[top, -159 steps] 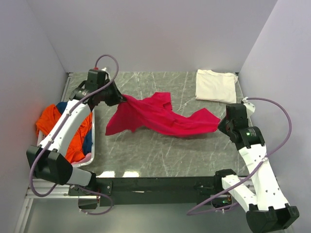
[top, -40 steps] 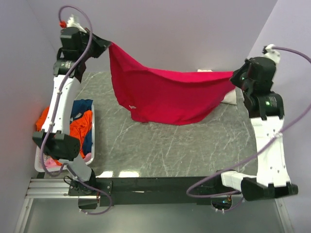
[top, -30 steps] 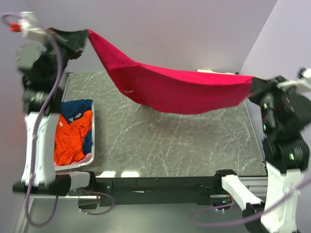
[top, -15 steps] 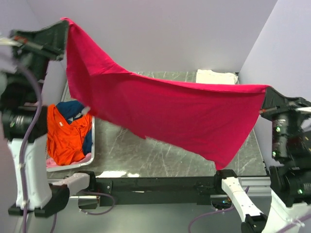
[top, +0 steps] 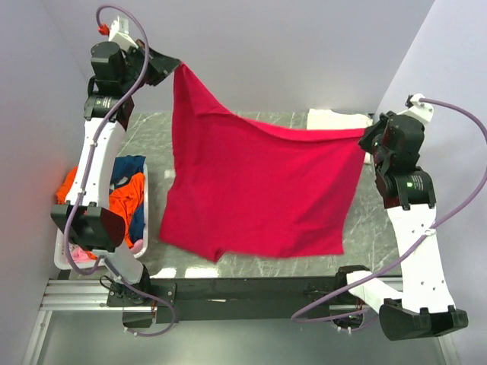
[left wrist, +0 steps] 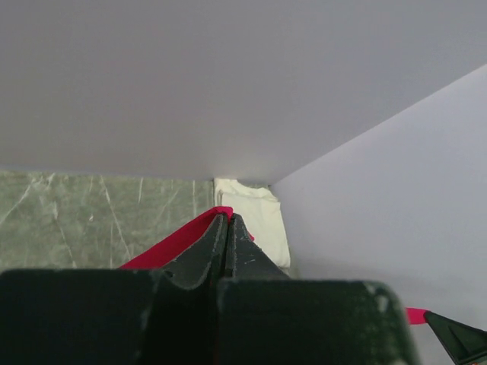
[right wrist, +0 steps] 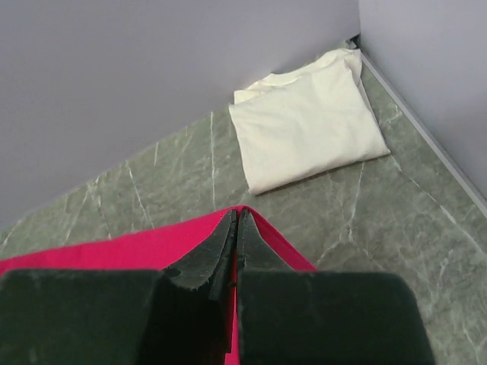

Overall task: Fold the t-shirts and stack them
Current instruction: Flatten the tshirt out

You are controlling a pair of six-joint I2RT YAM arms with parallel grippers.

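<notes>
Above the table, left pincer and right pincer clamp crimson t-shirt

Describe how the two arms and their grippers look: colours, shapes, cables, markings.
The left arm and right arm are white links with black joint housings. A mauve cable loops off each wrist; the left one has a red end. A green light glows on the right arm. The left gripper and right gripper are black, their fingers tapering to thin tips.

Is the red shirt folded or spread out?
Spread out. The red shirt hangs open between the left gripper and right gripper, each pinching a corner.
</notes>
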